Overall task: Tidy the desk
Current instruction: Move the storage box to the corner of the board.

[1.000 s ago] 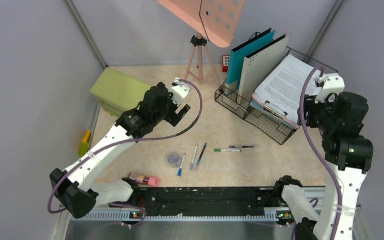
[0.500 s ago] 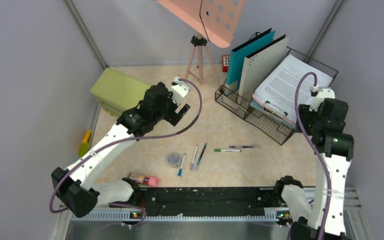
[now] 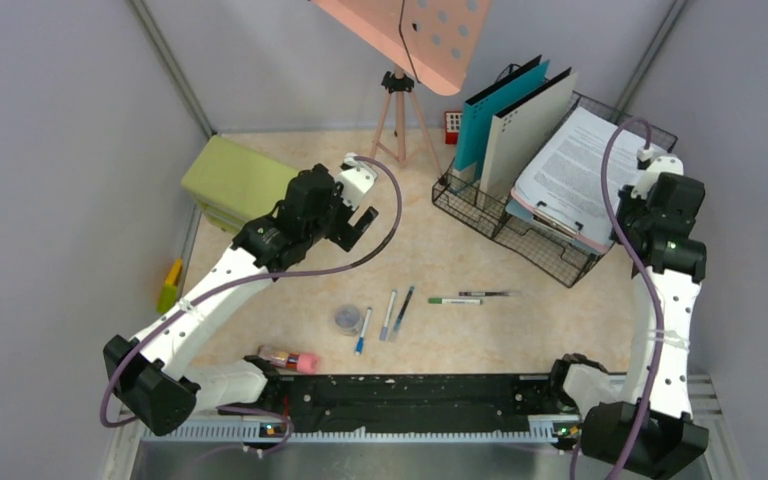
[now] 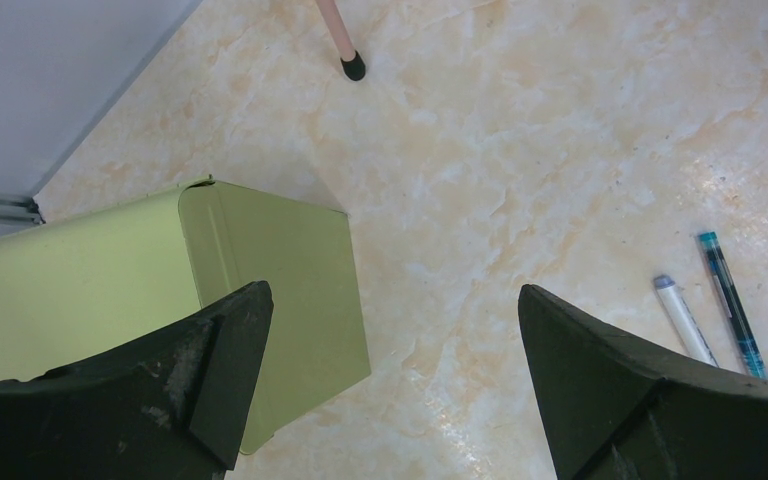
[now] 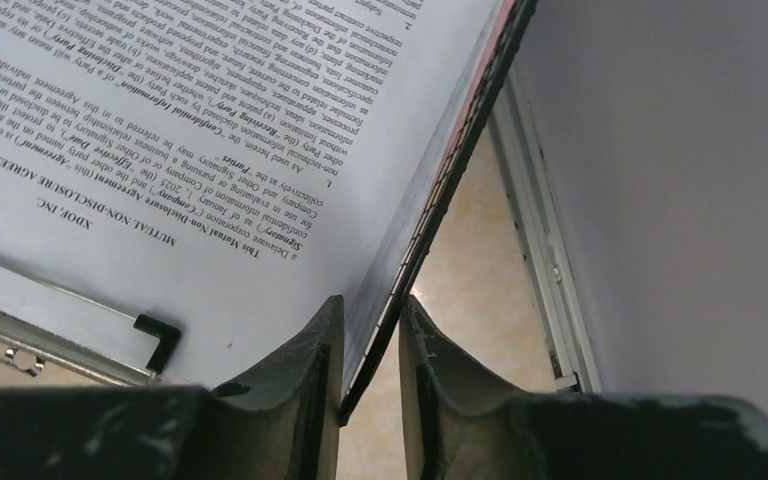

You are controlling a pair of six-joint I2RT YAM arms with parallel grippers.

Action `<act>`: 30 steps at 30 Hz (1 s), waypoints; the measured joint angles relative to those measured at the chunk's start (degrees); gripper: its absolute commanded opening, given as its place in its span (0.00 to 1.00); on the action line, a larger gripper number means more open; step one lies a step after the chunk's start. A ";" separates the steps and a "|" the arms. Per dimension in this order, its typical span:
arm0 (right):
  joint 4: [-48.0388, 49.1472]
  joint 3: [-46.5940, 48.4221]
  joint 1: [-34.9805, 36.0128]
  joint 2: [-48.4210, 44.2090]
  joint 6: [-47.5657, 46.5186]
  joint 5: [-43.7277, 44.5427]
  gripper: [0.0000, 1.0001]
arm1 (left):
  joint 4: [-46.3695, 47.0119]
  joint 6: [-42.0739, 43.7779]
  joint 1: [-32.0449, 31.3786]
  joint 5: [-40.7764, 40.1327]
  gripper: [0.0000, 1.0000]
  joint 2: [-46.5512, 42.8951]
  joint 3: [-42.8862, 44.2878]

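Observation:
The desk (image 3: 560,320) is a pale marbled tabletop. Several pens (image 3: 390,315) lie loose at its middle, two of them also showing in the left wrist view (image 4: 730,305). My left gripper (image 3: 365,222) hovers open and empty above the desk, next to the green cabinet (image 4: 260,260); its jaws (image 4: 390,300) stand wide apart. My right gripper (image 5: 370,305) is at the far right, closing on the wire basket's side rim, beside a clipboard (image 5: 210,130) bearing printed paper. That clipboard (image 3: 570,170) leans in the wire basket (image 3: 520,240). In the top view the right gripper (image 3: 628,208) is mostly hidden under its wrist.
Teal and grey folders (image 3: 490,115) stand in the basket. A tripod (image 3: 397,110) with a pink board stands at the back, its foot (image 4: 352,66) near the cabinet. A round lid (image 3: 347,318), a pink-red item (image 3: 288,358) and a yellow object (image 3: 171,280) lie at the left. A black rail (image 3: 410,395) runs along the near edge.
My right arm has come down and its jaws have narrowed onto the basket's side rim. The left arm has barely moved.

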 measured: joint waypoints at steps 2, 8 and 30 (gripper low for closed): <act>1.42 0.35 -1.40 1.60 -0.15 0.28 0.12 | 0.15 0.00 0.15 0.17 0.98 0.00 -0.13; 6.27 4.68 -6.36 10.21 -2.38 1.20 0.00 | 0.31 0.00 0.59 0.33 0.98 -0.11 -0.66; 7.15 33.48 -9.90 42.12 -22.32 -11.23 0.00 | -0.24 0.02 1.92 0.44 0.98 1.62 -0.46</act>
